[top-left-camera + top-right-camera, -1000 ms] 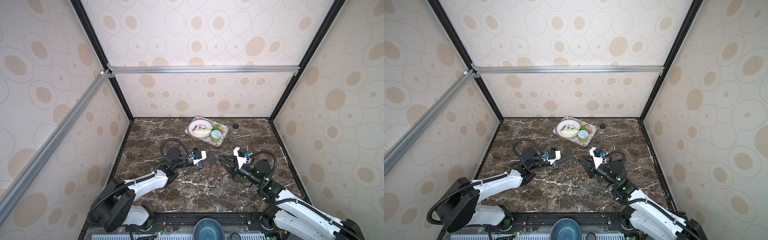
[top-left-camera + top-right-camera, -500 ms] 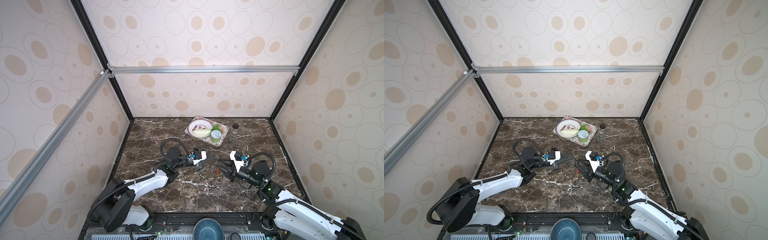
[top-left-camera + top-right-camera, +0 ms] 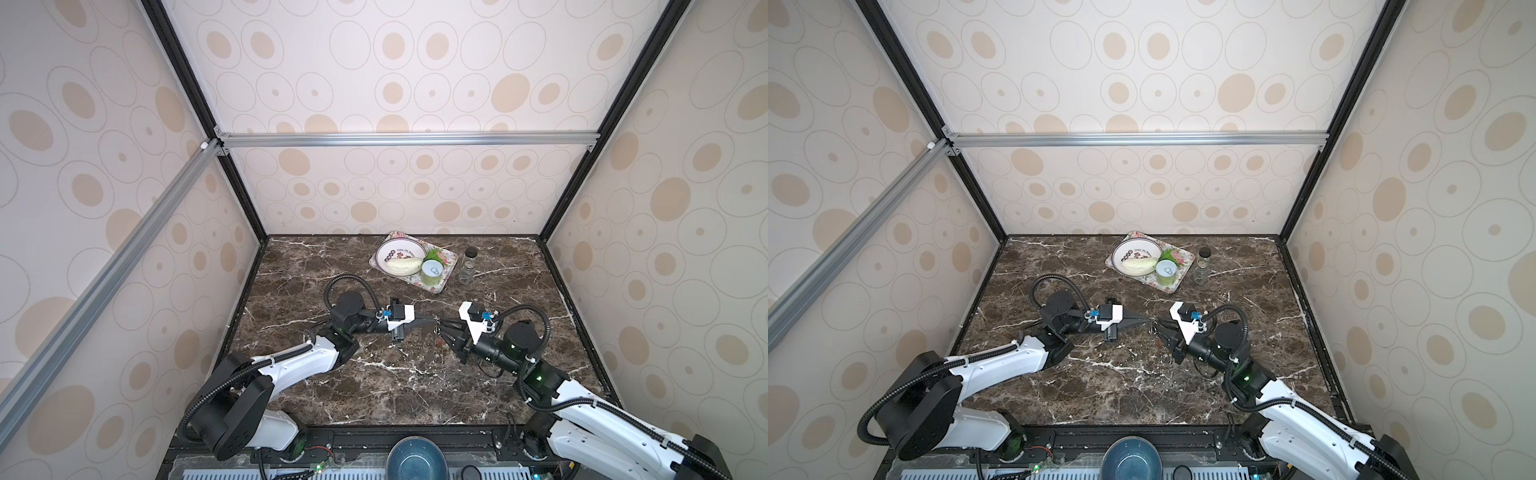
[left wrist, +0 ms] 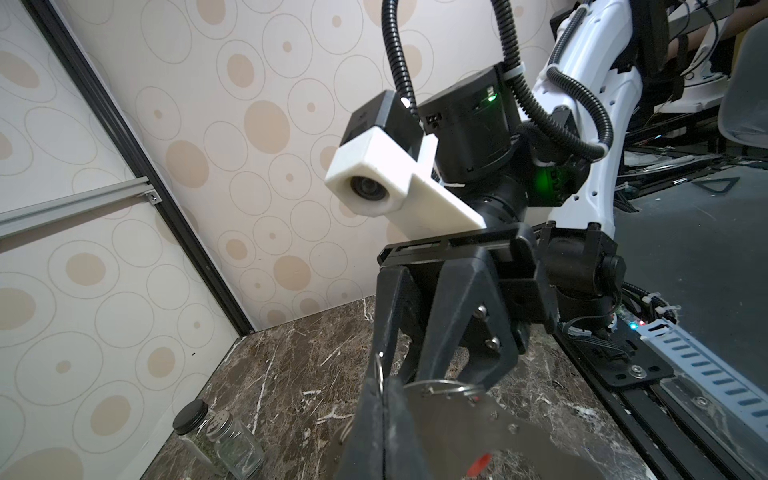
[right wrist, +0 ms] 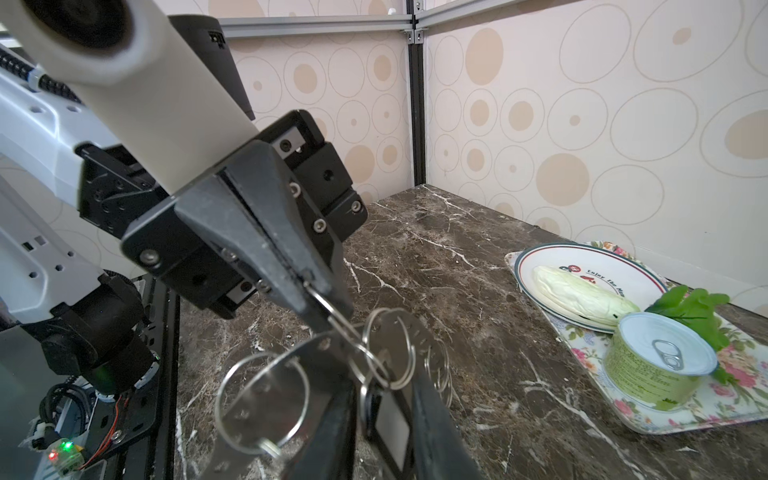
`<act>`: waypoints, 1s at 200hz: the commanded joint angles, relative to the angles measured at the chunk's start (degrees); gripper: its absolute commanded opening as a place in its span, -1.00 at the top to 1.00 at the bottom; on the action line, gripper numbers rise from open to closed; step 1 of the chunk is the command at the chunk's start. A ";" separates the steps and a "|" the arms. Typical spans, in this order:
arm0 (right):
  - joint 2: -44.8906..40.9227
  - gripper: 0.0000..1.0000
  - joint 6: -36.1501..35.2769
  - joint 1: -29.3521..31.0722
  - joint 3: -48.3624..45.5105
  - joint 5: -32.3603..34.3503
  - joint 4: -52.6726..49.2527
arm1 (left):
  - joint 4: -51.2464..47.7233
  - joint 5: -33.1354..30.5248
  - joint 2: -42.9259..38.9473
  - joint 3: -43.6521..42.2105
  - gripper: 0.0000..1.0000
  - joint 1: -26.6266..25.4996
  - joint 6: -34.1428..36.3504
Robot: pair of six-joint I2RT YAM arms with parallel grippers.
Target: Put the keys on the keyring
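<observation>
My left gripper is shut on the rim of the keyring, a flat grey plate with small holes and wire rings, held above the marble. One key's black tag with a white label hangs from a wire ring, and my right gripper has its fingers part open round it. A red tag dangles below the plate. Both top views show the two gripper tips almost meeting at mid table. The key blades are hidden.
At the back, a floral tray carries a white plate, a pale cabbage piece, a green can and green leaves. A glass spice jar stands right of it. A blue bowl sits beyond the front edge.
My right gripper has come in leftward to meet the left gripper's tips, and its jaws have narrowed round the black tag. The left arm has stayed still.
</observation>
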 commanded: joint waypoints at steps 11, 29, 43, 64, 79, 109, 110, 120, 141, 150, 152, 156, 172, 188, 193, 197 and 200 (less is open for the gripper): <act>-0.60 0.44 -0.26 0.35 1.26 -1.98 1.41 | 0.81 1.09 -0.12 2.52 1.00 -0.20 1.43; -0.43 0.44 0.16 0.39 0.71 -3.05 3.08 | 0.78 1.03 -0.18 2.44 1.00 -0.23 1.44; -0.54 0.47 0.43 0.37 0.26 -3.81 4.38 | 0.85 1.06 -0.19 2.54 1.00 -0.22 1.52; -0.88 0.49 0.71 0.35 0.31 -2.94 4.50 | 0.86 1.15 0.05 2.66 1.00 -0.21 1.52; -0.74 0.48 0.80 0.33 0.39 -2.59 4.59 | 0.85 1.42 0.25 2.68 1.00 -0.23 1.44; -0.24 0.64 1.13 0.34 -0.14 -2.47 5.20 | 0.86 0.95 -0.19 2.42 1.00 -0.30 1.61; -0.21 0.65 1.14 0.35 -0.18 -2.45 5.16 | 0.91 0.95 -0.22 2.42 1.00 -0.29 1.61; -0.70 0.75 1.04 0.36 -0.37 -1.45 4.66 | 1.06 0.79 -0.43 2.21 1.00 -0.35 1.78; -2.51 0.87 0.56 0.31 -0.79 1.24 2.81 | 2.80 -0.24 -0.90 1.32 1.00 -0.32 1.66; -3.33 0.89 0.19 0.31 -0.97 2.23 1.90 | 3.35 -0.66 -1.12 0.89 1.00 -0.37 1.61; -3.47 0.89 0.10 0.32 -1.00 2.48 1.70 | 3.51 -0.71 -1.17 0.73 1.00 -0.33 1.61; -3.79 0.90 0.10 0.35 -1.10 2.92 1.25 | 3.81 -0.88 -1.31 0.55 1.00 -0.28 1.61; -4.95 0.99 0.01 0.35 -1.94 4.48 0.72 | 5.17 -1.81 -1.98 -0.37 1.00 -0.35 1.45; -5.53 1.00 0.16 0.29 -2.35 5.12 0.35 | 6.16 -1.96 -2.36 -0.93 1.00 -0.29 1.10; -5.62 1.00 0.18 0.37 -2.27 5.14 0.01 | 6.25 -1.88 -2.36 -0.99 1.00 -0.31 1.00; -5.59 1.00 0.07 0.35 -2.11 5.24 -0.33 | 6.33 -1.83 -2.38 -0.93 1.00 -0.35 1.00; -5.63 1.00 0.08 0.39 -2.07 5.27 -0.53 | 6.34 -1.79 -2.40 -0.91 1.00 -0.34 1.00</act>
